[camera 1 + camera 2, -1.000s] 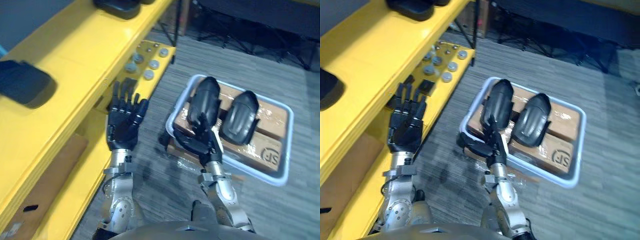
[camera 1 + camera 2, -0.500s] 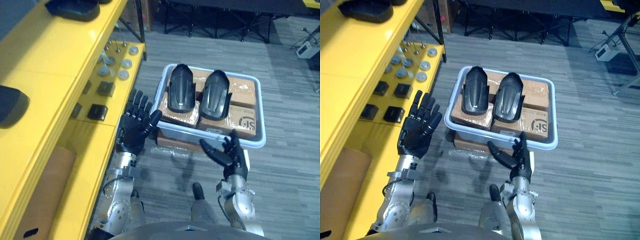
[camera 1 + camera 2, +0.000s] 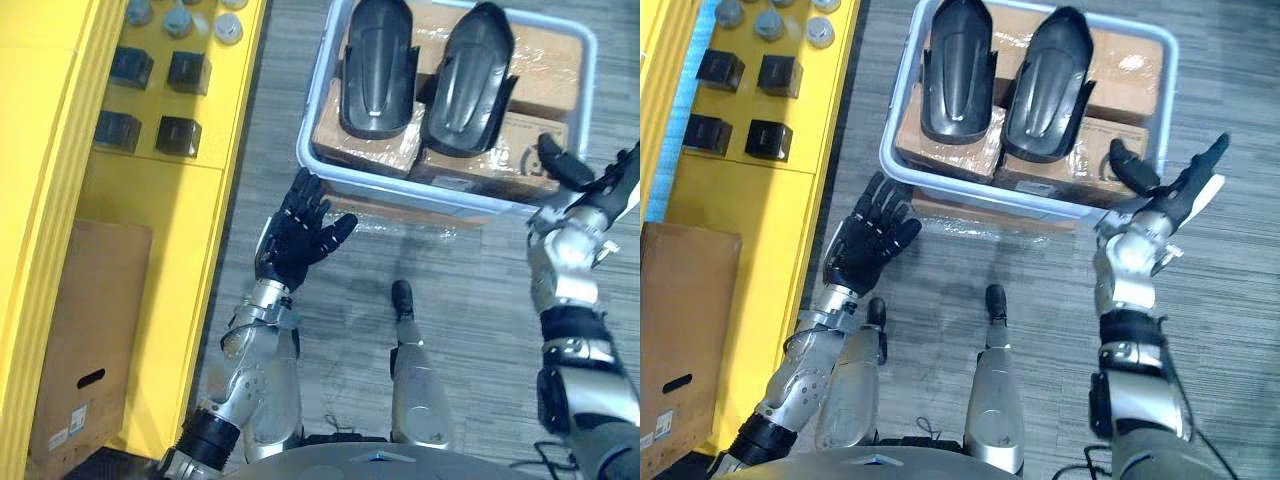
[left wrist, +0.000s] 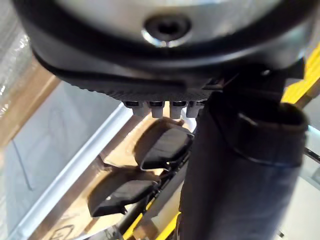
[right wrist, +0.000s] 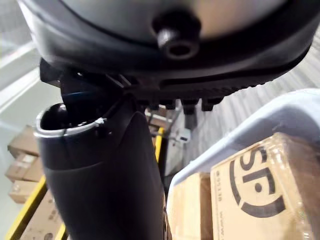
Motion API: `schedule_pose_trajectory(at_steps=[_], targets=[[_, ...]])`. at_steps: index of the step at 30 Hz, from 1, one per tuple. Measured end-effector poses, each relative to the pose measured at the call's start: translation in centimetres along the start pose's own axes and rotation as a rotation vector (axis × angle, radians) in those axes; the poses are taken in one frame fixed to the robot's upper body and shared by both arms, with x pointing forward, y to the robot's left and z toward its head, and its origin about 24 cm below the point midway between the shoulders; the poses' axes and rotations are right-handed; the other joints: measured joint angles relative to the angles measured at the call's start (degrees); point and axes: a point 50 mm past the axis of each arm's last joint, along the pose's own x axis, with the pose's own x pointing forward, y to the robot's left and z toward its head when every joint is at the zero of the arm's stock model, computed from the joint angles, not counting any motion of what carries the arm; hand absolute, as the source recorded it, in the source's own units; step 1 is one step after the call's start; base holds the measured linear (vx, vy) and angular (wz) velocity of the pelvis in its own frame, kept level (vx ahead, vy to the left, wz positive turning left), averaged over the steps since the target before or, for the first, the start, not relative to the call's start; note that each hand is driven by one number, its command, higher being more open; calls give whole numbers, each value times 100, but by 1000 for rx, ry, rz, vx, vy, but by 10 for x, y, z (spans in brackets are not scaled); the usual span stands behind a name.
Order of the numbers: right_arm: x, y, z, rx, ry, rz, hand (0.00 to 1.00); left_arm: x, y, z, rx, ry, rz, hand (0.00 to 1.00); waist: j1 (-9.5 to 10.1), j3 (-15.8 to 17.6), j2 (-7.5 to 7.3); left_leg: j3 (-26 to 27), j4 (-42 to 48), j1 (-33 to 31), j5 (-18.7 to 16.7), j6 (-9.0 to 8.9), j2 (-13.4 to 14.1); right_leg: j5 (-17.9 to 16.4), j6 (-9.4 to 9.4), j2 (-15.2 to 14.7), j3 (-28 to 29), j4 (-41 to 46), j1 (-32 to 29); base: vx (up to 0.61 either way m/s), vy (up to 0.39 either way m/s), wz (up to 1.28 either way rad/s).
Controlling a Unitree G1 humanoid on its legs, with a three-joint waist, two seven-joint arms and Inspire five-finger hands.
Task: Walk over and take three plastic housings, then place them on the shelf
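Two black plastic housings (image 3: 377, 70) (image 3: 470, 75) lie side by side on wrapped cardboard boxes (image 3: 365, 150) inside the grey bin (image 3: 440, 200), which stands on a cardboard box. Your left robot hand (image 3: 298, 240) is just off the bin's near left corner, fingers spread and holding nothing. Your right robot hand (image 3: 1170, 192) is at the bin's near right corner, fingers straight, thumb reaching over the rim. Left of the bin stands the yellow shelf (image 3: 150, 230), carrying black blocks (image 3: 180, 135) and a cardboard carton (image 3: 85, 330).
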Motion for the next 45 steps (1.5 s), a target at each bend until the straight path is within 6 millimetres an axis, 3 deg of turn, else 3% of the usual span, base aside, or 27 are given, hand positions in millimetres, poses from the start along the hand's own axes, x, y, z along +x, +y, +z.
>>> schedule_pose_trajectory(at_steps=[3, 8, 12, 14, 22, 23, 30, 37, 38, 45], targets=[[15, 1, 14, -27, -27, 0, 100, 3, 1, -6, -2, 24, 6, 100, 108, 71, 142, -14, -103, -7, 56, 5, -3, 82, -49, -7, -282, 0, -36, 51, -39, 2], [31, 6, 34, -50, -54, -8, 100, 7, 2, -23, -20, 87, 18, 100, 293, 94, 195, -92, -304, -62, 197, 12, -86, 87, -50, -98, -515, 3, -97, 21, 0, 14], [51, 10, 79, -54, -145, 2, 100, 5, -2, -38, -61, 135, 23, 100, 397, 214, 400, -106, -466, -68, 341, 45, -199, 88, -46, -218, -641, 131, -204, -25, 17, 10], [57, 9, 89, -88, -146, 15, 100, 4, -4, -42, -81, 147, 23, 100, 465, 222, 416, -97, -568, -86, 425, 41, -233, 88, -45, -262, -681, 131, -256, -24, 3, 6], [67, 7, 78, -231, 47, 32, 100, 2, -6, -52, -124, 162, 40, 100, 598, 244, 464, -161, -848, -152, 687, -5, -233, 25, 12, -299, -826, 339, -469, -43, -9, 7], [69, 8, 82, -242, 57, 31, 0, 2, -7, -53, -126, 160, 40, 100, 609, 246, 469, -176, -877, -152, 723, -18, -228, 13, 16, -300, -849, 360, -484, -63, -20, 9], [79, -10, 96, -340, 122, -22, 0, -2, -9, -60, -131, 183, 40, 100, 625, 247, 467, -173, -1265, 10, 1009, -62, -209, -35, 6, -326, -899, 514, -561, -29, -7, 3], [83, -14, 101, -496, 169, -65, 0, -9, -7, -69, -119, 227, 46, 100, 621, 246, 467, -118, -1808, 362, 1311, -106, -130, -34, 0, -296, -920, 497, -485, -3, -9, -2], [83, -15, 97, -541, 181, -53, 0, -11, -5, -69, -111, 233, 46, 100, 614, 246, 466, -120, -1875, 441, 1332, -116, -111, -34, -1, -283, -944, 486, -426, 0, 0, 0], [78, -25, 74, -433, 339, -106, 0, -13, 2, -66, -125, 218, 76, 100, 567, 235, 464, -83, -2039, 790, 1342, -119, -94, -35, -1, -286, -1003, 369, -102, 15, 1, 0]])
